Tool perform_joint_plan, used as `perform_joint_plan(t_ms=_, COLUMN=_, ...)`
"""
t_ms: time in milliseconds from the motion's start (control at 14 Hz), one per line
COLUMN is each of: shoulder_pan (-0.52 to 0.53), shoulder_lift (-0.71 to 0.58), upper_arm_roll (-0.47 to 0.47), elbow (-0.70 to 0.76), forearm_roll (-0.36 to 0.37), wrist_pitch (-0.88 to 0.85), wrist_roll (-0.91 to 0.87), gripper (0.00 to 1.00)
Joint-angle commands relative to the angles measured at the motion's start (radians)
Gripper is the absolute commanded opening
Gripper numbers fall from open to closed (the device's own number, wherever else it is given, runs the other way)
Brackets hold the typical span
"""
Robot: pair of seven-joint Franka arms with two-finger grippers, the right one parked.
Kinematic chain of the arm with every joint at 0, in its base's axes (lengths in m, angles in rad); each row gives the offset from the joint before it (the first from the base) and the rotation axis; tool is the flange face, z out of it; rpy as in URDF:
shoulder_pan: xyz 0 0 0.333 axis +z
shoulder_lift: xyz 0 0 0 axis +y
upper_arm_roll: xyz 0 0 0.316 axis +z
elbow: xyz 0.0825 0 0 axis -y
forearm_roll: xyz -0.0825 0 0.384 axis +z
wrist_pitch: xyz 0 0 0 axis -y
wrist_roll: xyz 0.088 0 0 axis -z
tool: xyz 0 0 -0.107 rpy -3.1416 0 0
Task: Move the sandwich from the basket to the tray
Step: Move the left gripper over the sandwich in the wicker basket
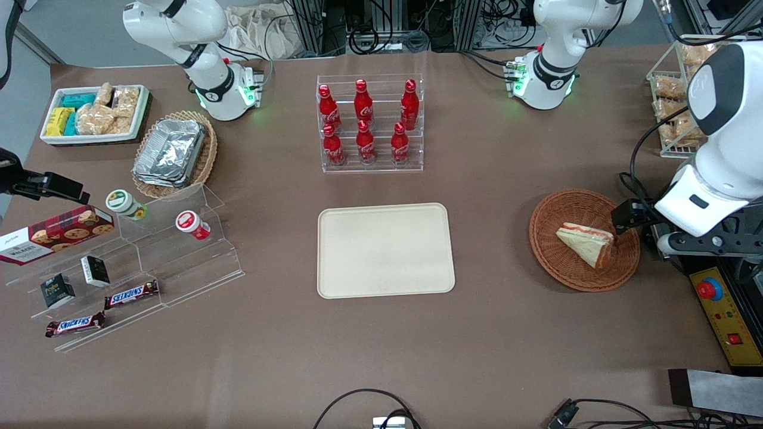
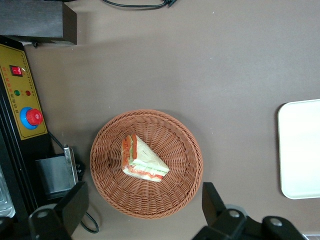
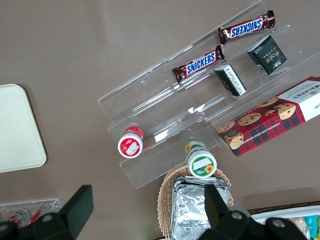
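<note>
Pincer (image 1: pixel 633 221) of the working arm hangs at the basket's (image 1: pixel 551 223) rim, on the side toward that arm's end of the worktop (image 1: pixel 381 345); from the front its dark head overlaps the wicker edge, and this view does not show how its fingers stand. The sandwich (image 1: pixel 587 243) lies in the basket, its red filling edge turned toward the working arm's side. The tray (image 1: pixel 385 250) sits flat and bare at the worktop's middle, well apart from the basket, with plain brown surface between them. A clear rack holding 6 red bottles (image 1: pixel 365 122) stands farther from the camera than the tray. The white forearm slants down over the worktop's edge above a yellow control box (image 1: pixel 724 316).

Seen from the left wrist, the pincer (image 2: pixel 142 202) is spread wide, 1 finger (image 2: pixel 75 202) outside the basket (image 2: pixel 107 165) on each side, above it and not touching. The sandwich (image 2: pixel 142 160) rests near the basket's centre, its wrap touching only wicker. A corner of the tray (image 2: pixel 300 150) shows, and the control box (image 2: pixel 22 100) lies just beside the basket.
</note>
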State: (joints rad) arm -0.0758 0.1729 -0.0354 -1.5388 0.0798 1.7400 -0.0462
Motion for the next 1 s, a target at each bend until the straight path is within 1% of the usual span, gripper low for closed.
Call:
perform_joint_plan(t_ms=0, shoulder_pan=0.010, shoulder_lift=0.013, upper_arm_roll=0.000, elbow=0.026, forearm_roll=-0.049, wrist_pitch=-0.028, wrist_roll=-0.015, gripper=1.00)
perform_joint_plan(t_ms=214, shoulder_pan=0.013, shoulder_lift=0.025, upper_arm_roll=0.005, elbow=0.028, forearm_roll=-0.051, wrist_pitch=-0.028, wrist_roll=-0.017, gripper=1.00)
perform_joint_plan(t_ms=357, shoulder_pan=0.010, shoulder_lift=0.075, upper_arm_roll=0.005, elbow=0.029, forearm_roll=-0.038, wrist_pitch=-0.030, wrist_roll=-0.017, gripper=1.00)
perform_joint_plan(t_ms=571, shoulder_pan=0.016, shoulder_lift=0.108, upper_arm_roll=0.012, elbow=-0.001, forearm_roll=-0.049, wrist_pitch=-0.020, wrist_roll=-0.043, gripper=1.00)
perform_joint_plan(t_ms=643, shoulder_pan=0.043, shoulder_lift=0.120, upper_arm_roll=0.018, elbow=-0.018, forearm_roll=-0.057, wrist_pitch=-0.008, wrist_roll=-0.061, gripper=1.00)
perform_joint_plan(t_ms=786, shoulder_pan=0.092, shoulder_lift=0.113, upper_arm_roll=0.018, elbow=-0.113, forearm_roll=-0.107, wrist_pitch=0.073, wrist_roll=-0.070, gripper=1.00)
perform_joint_plan(t_ms=929, shoulder_pan=0.106, shoulder_lift=0.099, upper_arm_roll=0.018, elbow=-0.208, forearm_roll=-0.110, wrist_pitch=0.156, wrist_roll=-0.134, gripper=1.00)
